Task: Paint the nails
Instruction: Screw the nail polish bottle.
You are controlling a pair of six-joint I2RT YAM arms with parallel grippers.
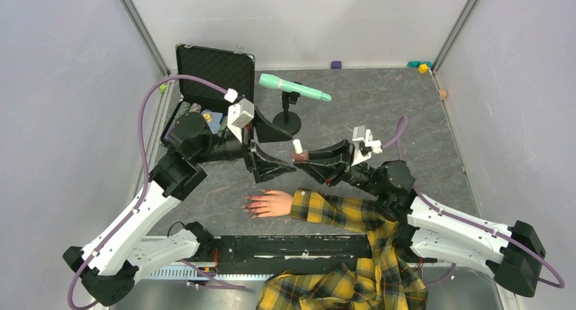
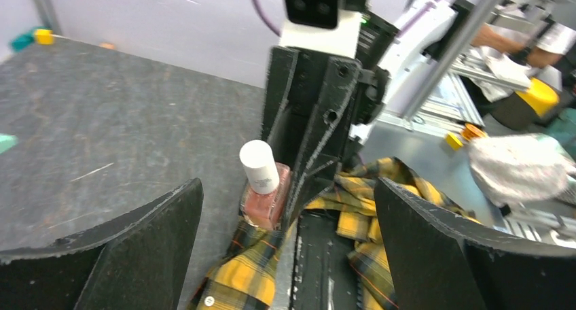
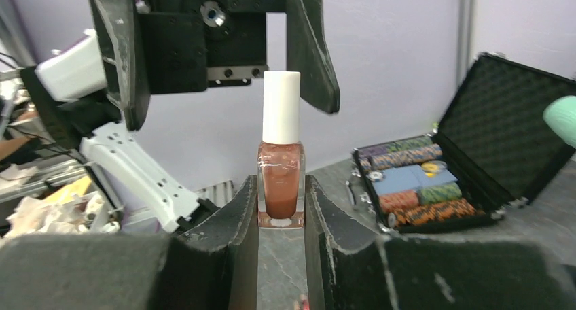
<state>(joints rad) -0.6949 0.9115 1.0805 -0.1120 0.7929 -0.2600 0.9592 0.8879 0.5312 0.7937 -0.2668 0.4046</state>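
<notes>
Now, uncapping: right gripper (image 3: 281, 208) pinches the bottle (image 3: 280, 181) upright, left gripper (image 2: 286, 194) spread wide beside its cap (image 3: 281, 106). Nails (image 1: 253, 204) wait near the bottle. Next, left must close on the cap, twist.

1. Small clear-glass polish bottle (image 3: 280, 174): glossy; white cap (image 3: 280, 106) smooth matt plastic.
2. Fingers (image 3: 227, 249) of right end effector (image 3: 280, 191): black plastic, matt, grainy, edges scuffed pale.
3. Dark grey tabletop (image 1: 380, 113): mottled, stone-look, matt.
4. Yellow plaid sleeve (image 1: 339, 211): woven cloth.
5. Pale peach mannequin hand (image 1: 277, 202): smooth; red-pink nails (image 1: 253, 205) too small to judge sheen.
6. Black case (image 3: 506, 133): lid lined w/ dimpled foam.
</notes>
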